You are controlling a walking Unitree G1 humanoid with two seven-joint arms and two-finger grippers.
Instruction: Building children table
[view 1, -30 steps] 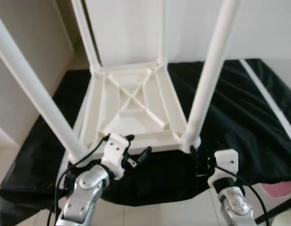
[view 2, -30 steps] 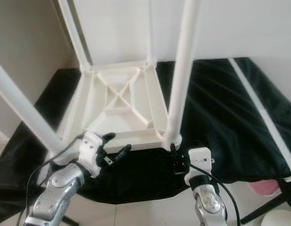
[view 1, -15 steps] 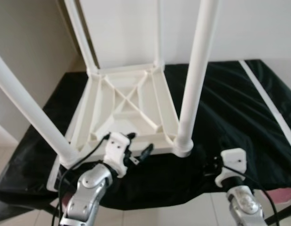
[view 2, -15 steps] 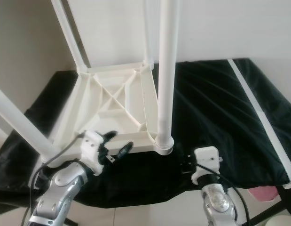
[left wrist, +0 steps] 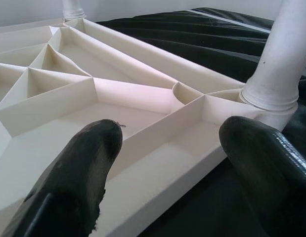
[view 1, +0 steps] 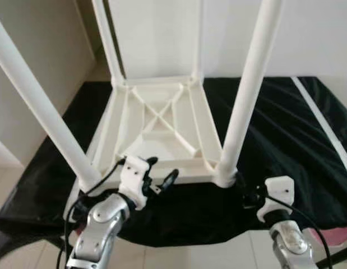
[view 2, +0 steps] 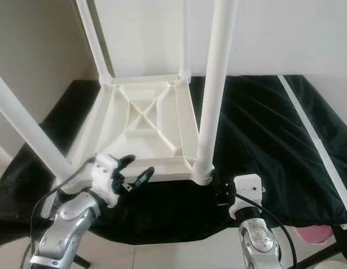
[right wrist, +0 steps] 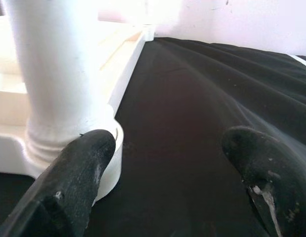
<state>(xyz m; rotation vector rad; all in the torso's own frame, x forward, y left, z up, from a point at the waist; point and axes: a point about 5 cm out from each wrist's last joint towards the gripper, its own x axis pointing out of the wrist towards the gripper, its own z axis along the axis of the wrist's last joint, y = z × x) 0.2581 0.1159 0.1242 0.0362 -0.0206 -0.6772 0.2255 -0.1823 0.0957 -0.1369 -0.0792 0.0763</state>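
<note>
A black cloth covers the surface in front of the robot. On it, left of middle, lies the white children's table upside down, its ribbed underside facing up and four legs standing up from the corners. The near left leg leans outward toward the left; the near right leg rises nearly straight from its round socket.

The left arm reaches up and forward from below, elbow low, wrist bent toward the near edge of the table. The left gripper sits at that edge, its fingers spread wide apart with the rim between them, holding nothing.

The right arm comes up steeply from below, wrist pointing forward. The right gripper hovers low over the cloth just beside the socket, fingers spread, one close against the socket's base, the other over bare cloth.
</note>
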